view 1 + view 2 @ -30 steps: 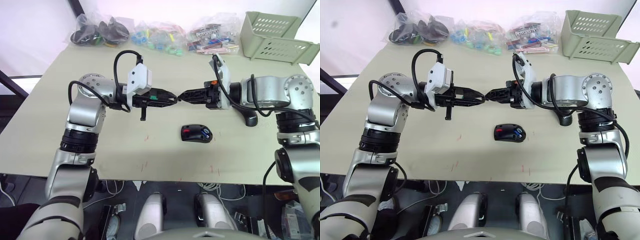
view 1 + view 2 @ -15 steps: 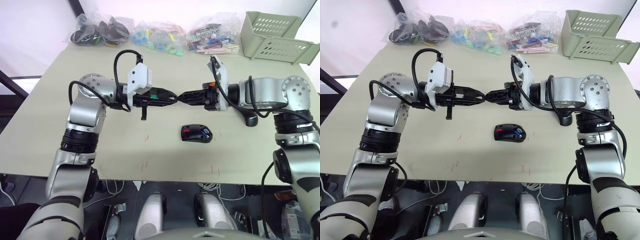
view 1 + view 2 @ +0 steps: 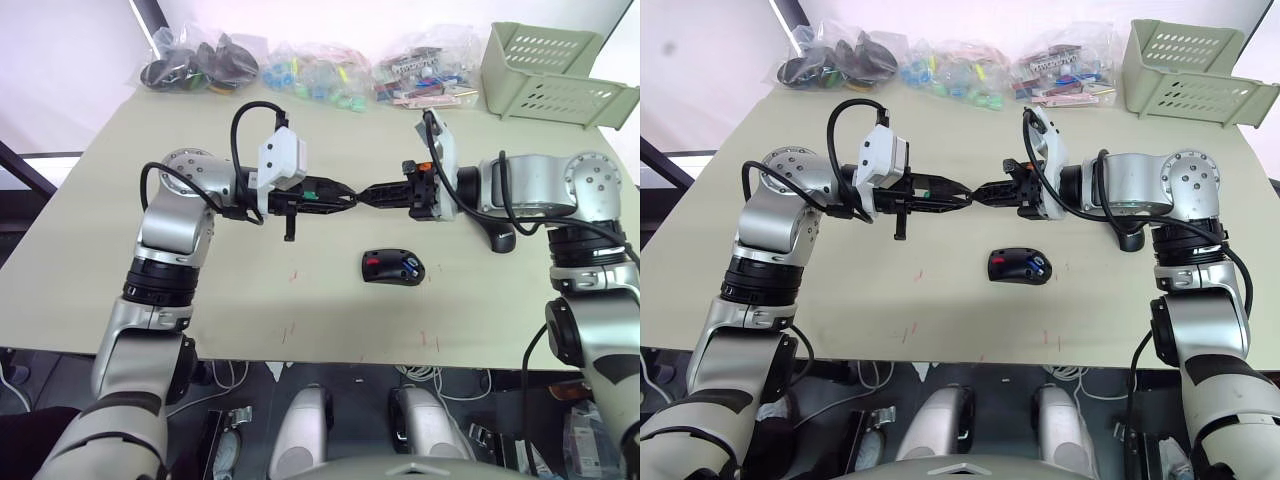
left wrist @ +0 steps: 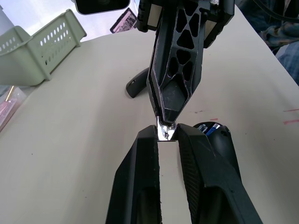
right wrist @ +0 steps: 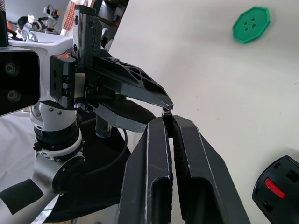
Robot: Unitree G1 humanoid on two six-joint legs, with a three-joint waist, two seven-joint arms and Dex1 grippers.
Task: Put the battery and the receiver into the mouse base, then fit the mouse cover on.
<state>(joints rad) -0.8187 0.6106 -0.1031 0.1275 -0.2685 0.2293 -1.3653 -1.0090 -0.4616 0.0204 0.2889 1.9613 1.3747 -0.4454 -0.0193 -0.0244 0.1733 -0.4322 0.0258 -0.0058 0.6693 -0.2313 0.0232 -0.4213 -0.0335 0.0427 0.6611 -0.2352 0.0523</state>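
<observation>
Meanwhile, the brand name Lenovo shows on the black mouse cover. Above the middle of the pale matte counter point(image 3: 120, 250) the left gripper point(image 3: 352, 197) and the right gripper point(image 3: 366, 194) meet tip to tip, as they did a second ago, the pair now sitting a touch farther toward the robot's right. In the left wrist view a tiny silvery metal piece, apparently the receiver point(image 4: 165, 132), sits at the meeting point: the left fingers point(image 4: 140, 186) stand narrowly apart around it, while the right fingers point(image 5: 152, 158) are pressed nearly together on its other end. Which gripper truly bears it I cannot tell. Below them on the counter lies the mouse base point(image 3: 393, 267), a black oval body with a red part and the blue battery point(image 3: 410, 266) already in its recess, unmoved. A glossy black mouse cover point(image 3: 501, 238) rests beside the right arm. Farther back lie crinkled clear plastic bags point(image 3: 320, 70) of small colourful parts and a pale green slotted basket point(image 3: 550, 70).
</observation>
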